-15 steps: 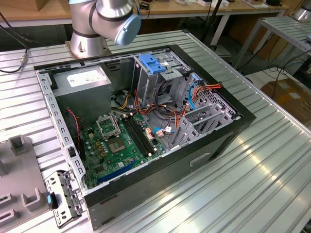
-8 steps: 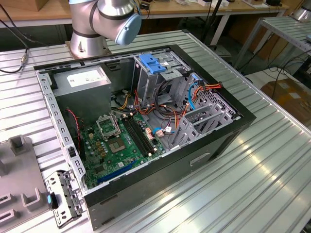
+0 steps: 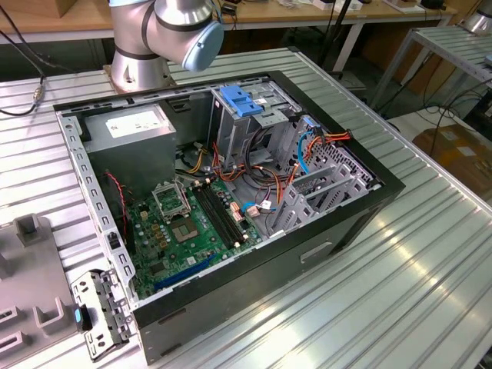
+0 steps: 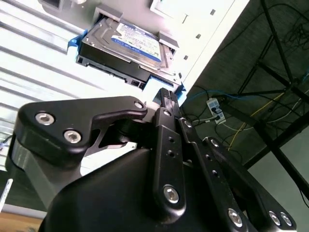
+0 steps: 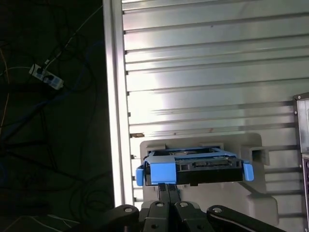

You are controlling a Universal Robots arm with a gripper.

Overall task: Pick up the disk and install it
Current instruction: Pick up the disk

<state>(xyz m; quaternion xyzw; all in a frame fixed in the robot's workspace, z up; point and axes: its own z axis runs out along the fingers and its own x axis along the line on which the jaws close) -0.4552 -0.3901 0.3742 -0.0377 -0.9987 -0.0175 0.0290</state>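
One flat grey-metal disk (image 5: pixel 193 166) w/ bright blue plastic rails, seated in pale grey moulded holder (image 5: pixel 260 203) on ribbed aluminium table (image 5: pixel 193 72). My end effector (image 5: pixel 169 187): narrow, empty, well above disk's blue end. Grip tip, I judge: approach square, centred, load both rails evenly.

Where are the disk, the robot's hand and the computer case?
disk (image 4: pixel 130 43), second wrist view, labelled top face.
hand (image 5: pixel 169 187), first wrist view, its front tip.
computer case (image 3: pixel 231 296), exterior view, black side wall.

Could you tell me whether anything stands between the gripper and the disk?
Nothing visible does: in both wrist views the gripper hovers well above the blue-railed edge of the disk, with no object between them.
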